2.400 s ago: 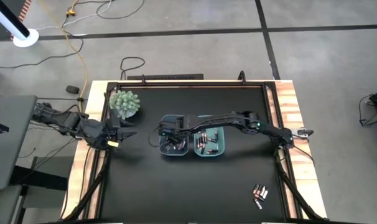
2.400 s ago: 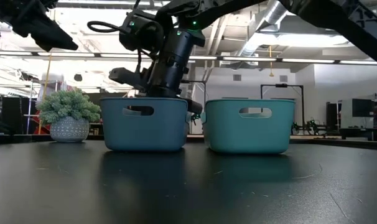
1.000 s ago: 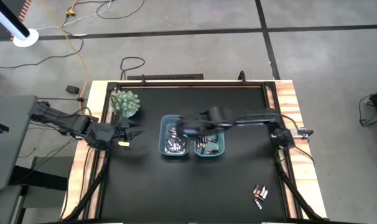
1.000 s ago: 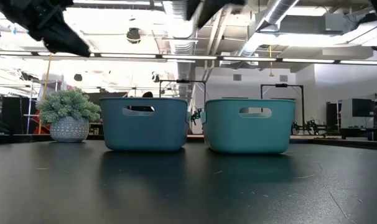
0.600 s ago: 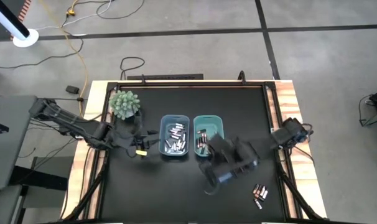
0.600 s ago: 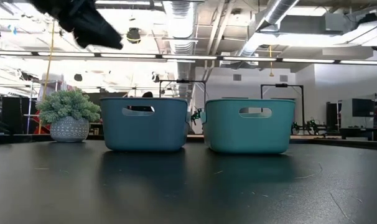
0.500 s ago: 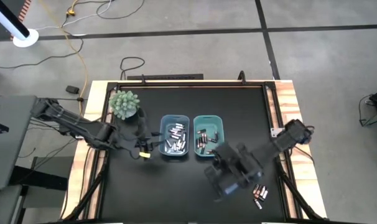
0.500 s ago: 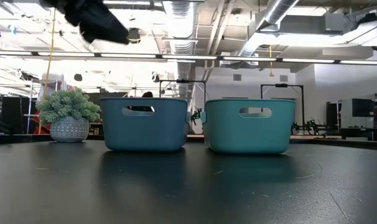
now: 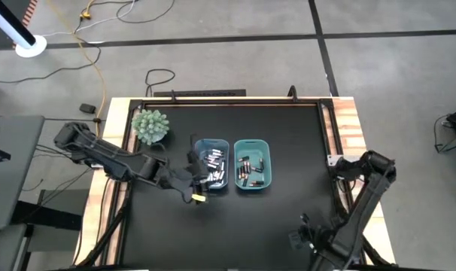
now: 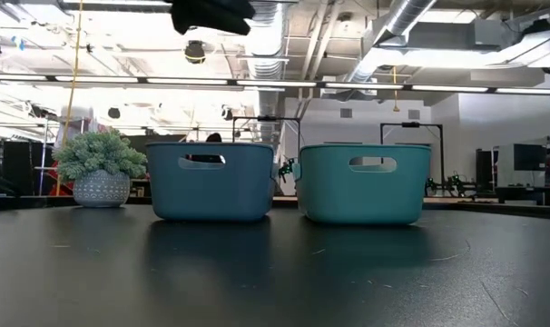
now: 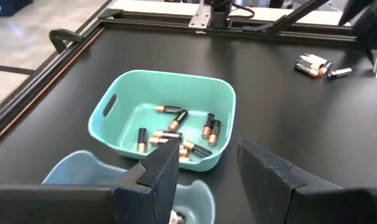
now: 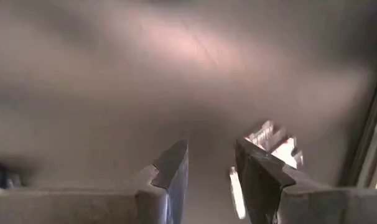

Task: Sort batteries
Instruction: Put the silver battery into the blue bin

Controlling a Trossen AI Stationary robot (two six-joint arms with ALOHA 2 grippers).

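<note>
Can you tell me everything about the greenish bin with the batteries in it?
The teal bin is a small rectangular tub that looks like smooth plastic, with rounded corners and an oval handle slot in its end wall. It stands upright on the black table, just to the right of a bluer bin, seen from above; whether the two touch is hard to tell. Inside, dark batteries with copper ends lie scattered flat on its floor. No pincer touches it.

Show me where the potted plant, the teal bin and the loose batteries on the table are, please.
potted plant (image 9: pixel 151 125), high view, its leafy top.
teal bin (image 11: pixel 125 101), left wrist view, its rim.
loose batteries (image 11: pixel 314 64), left wrist view, middle of the cluster.
</note>
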